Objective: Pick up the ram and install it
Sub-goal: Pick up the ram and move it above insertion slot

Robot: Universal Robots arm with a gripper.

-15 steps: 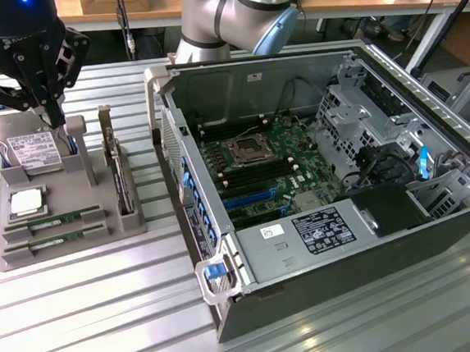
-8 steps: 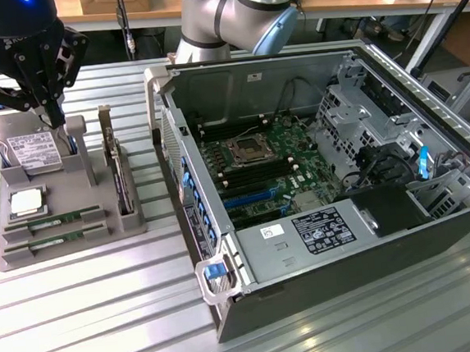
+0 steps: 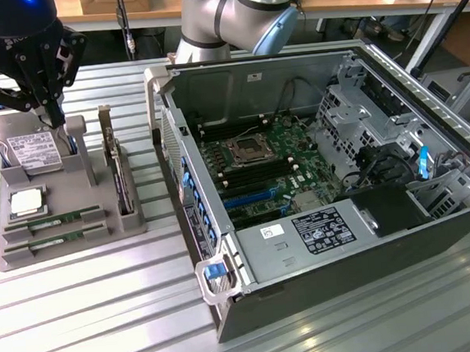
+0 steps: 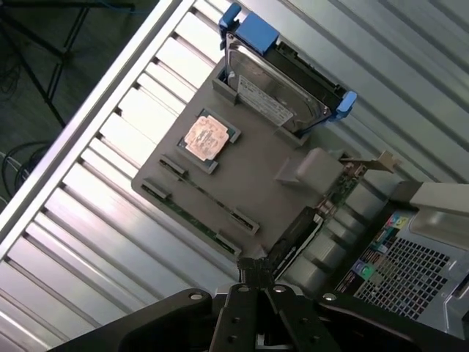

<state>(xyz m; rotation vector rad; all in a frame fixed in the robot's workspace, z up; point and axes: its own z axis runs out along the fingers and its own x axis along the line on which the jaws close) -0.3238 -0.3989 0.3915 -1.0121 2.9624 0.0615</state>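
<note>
Two green ram sticks (image 3: 53, 218) lie side by side in slots at the front of a grey tray (image 3: 27, 252), at the exterior view's left. My black gripper (image 3: 55, 117) hangs above the back of that tray, near the silver hard drive (image 3: 31, 149), well apart from the ram. Its fingers are shut with nothing between them. In the wrist view the gripper (image 4: 253, 273) looks down on the tray (image 4: 249, 172), and a ram stick (image 4: 192, 221) shows as a thin green edge along the tray's side. The open computer case (image 3: 333, 258) holds the motherboard (image 3: 258, 153) with its long dark memory slots (image 3: 250, 177).
On the tray also sit a CPU (image 3: 25, 202) and an upright expansion card (image 3: 118, 174); the wrist view shows the hard drive (image 4: 282, 88), CPU (image 4: 207, 136) and card (image 4: 304, 227). The slatted metal table (image 3: 91, 320) carries tray and case. The case wall (image 3: 175, 148) rises beside the tray.
</note>
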